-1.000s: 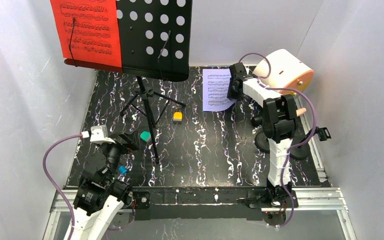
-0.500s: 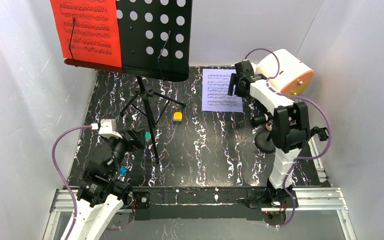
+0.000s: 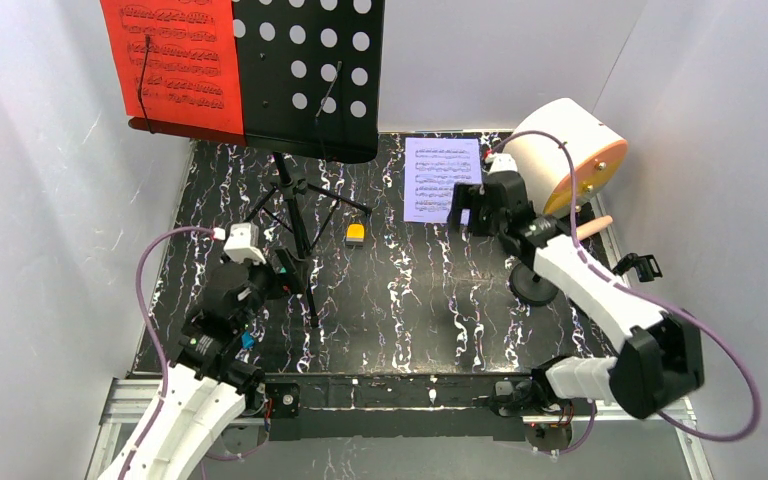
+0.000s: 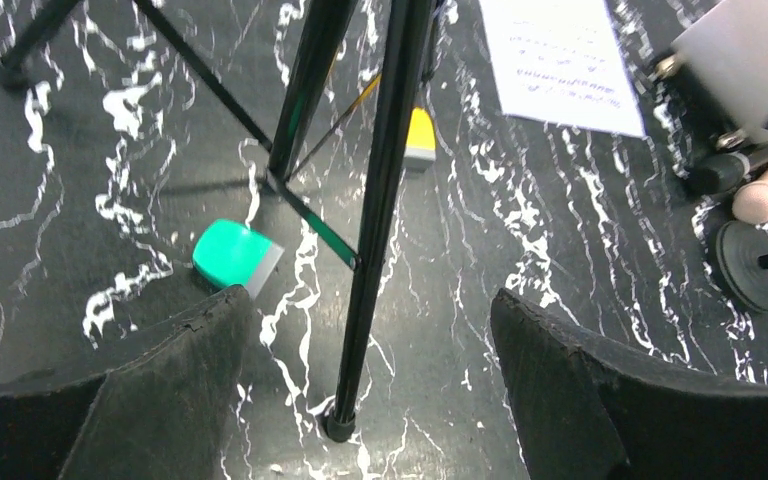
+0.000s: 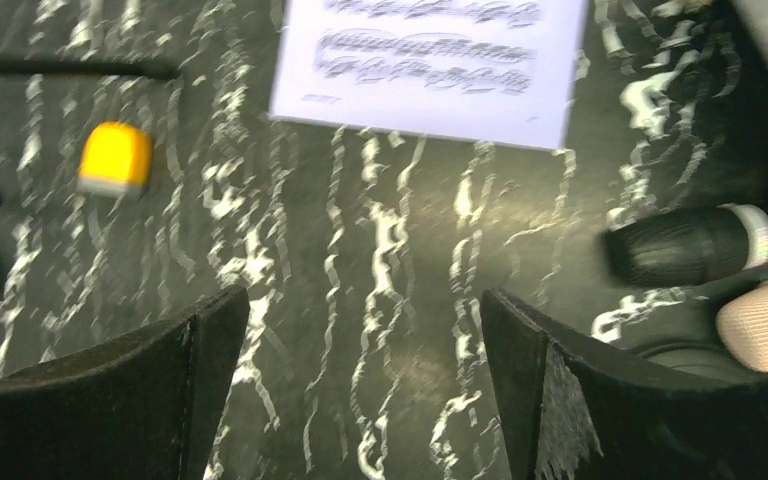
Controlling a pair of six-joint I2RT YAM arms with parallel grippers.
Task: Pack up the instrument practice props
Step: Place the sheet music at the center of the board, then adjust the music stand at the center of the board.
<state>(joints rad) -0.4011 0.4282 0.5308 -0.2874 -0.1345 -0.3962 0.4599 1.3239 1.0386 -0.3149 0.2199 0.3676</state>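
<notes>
The black perforated music rack point(image 3: 305, 80) stands at the back left on its tripod, with the red music sheet point(image 3: 175, 65) on its left half. The white music sheet point(image 3: 438, 175) lies flat on the table. My left gripper point(image 4: 370, 330) is open low just left of the tripod's near leg point(image 4: 375, 220), not touching it. My right gripper point(image 5: 365, 320) is open and empty, just near of the white sheet point(image 5: 430, 60). The black microphone point(image 5: 690, 243) and the beige-headed one point(image 5: 765, 310) lie at the right, by a round base point(image 3: 535, 285).
A big white cylinder with an orange face point(image 3: 570, 150) sits at the back right. A yellow block point(image 3: 355, 234) lies mid-table. A green block point(image 4: 232, 258) sits by my left finger. White walls close the table in on three sides.
My right gripper opened and let go of the white sheet, which now lies flat, then drew back toward the near side. My left gripper moved right, toward the tripod leg.
</notes>
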